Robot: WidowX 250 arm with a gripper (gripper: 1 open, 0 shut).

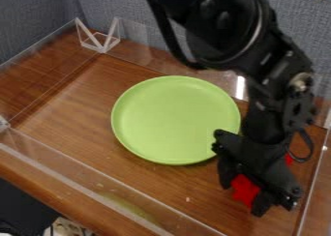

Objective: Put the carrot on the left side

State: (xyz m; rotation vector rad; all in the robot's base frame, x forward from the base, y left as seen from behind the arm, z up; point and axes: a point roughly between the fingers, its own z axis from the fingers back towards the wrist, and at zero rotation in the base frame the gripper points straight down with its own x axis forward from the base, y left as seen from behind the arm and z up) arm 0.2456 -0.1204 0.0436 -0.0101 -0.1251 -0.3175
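At the near right corner: the carrot [245, 190], a small red bar, is held in the gripper, low over or on the tabletop [65, 95], just to the right of the plate's near edge.
Gripper: the gripper [254, 190] points straight down over the carrot, its black fingers flanking the red bar on both sides; it is pinched on the carrot, though whether the bar is off the wood cannot be told.
Step in hand: the carry, with the carrot about to be set down.
Next move: any lowering still needed to the bare wood at the near right, and a release there.
Middle: the round lime-green plate [168, 119] lies flat and holds nothing.
Far left corner: a small white wire stand [99, 34] sits against the wall.
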